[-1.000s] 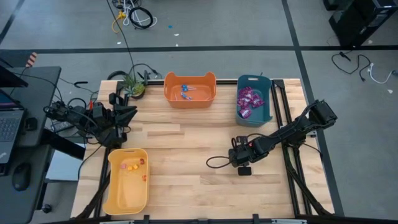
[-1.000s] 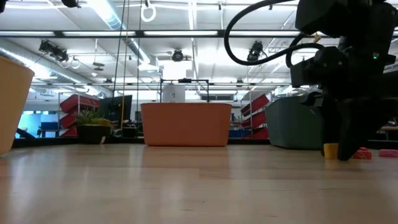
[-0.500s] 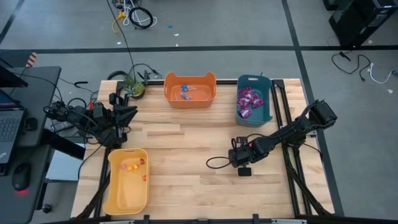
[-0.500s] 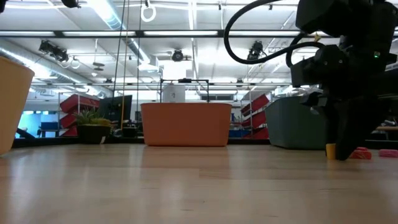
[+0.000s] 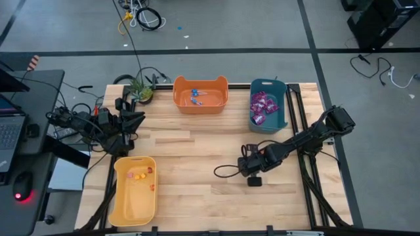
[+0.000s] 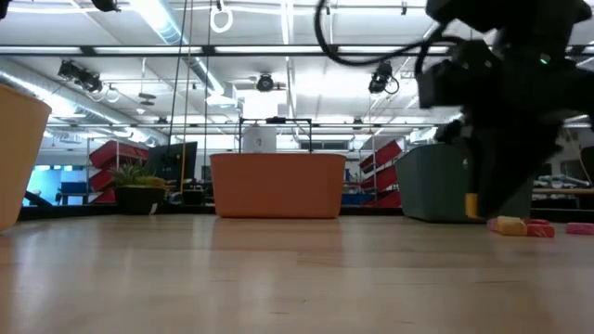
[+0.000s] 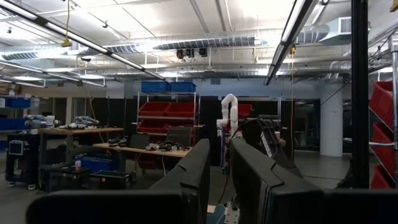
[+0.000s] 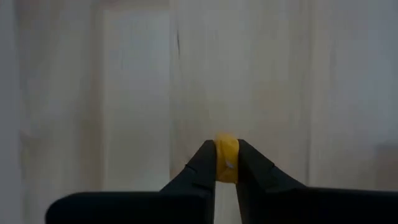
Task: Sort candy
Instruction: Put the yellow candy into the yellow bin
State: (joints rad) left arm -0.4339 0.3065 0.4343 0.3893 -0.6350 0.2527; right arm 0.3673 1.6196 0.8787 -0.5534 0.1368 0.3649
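My right gripper [image 8: 226, 163] hangs just above the table at its right middle [image 5: 249, 172], pointing steeply down, shut on a small yellow candy [image 8: 226, 159]. The low view shows that piece [image 6: 471, 205] clear of the wood. Loose candy lies flat on the table behind it: an orange piece [image 6: 510, 225] and pink ones [image 6: 540, 229]. My left gripper [image 7: 219, 183] waits at the table's far left edge [image 5: 128, 121], raised and aimed into the room, open by a narrow gap with nothing in it. My right gripper pinches the yellow candy [image 8: 227, 167] between its two fingertips [image 8: 206, 163], at their free ends. The fingers come from above, slanting down. The piece is lifted clear of the table.
An orange bin [image 5: 200, 94] with blue-wrapped lollipops stands at the far edge. Right of it, a teal bin [image 5: 268, 113] holds purple packets. A yellow bin [image 5: 134, 196] at the near left holds a few small pieces. Bare wood lies between them.
My right gripper has taken hold of the yellow candy, which stood on the table by its fingers, and has lifted it a little clear of the wood. The gripper has also shifted slightly toward the table's left edge.
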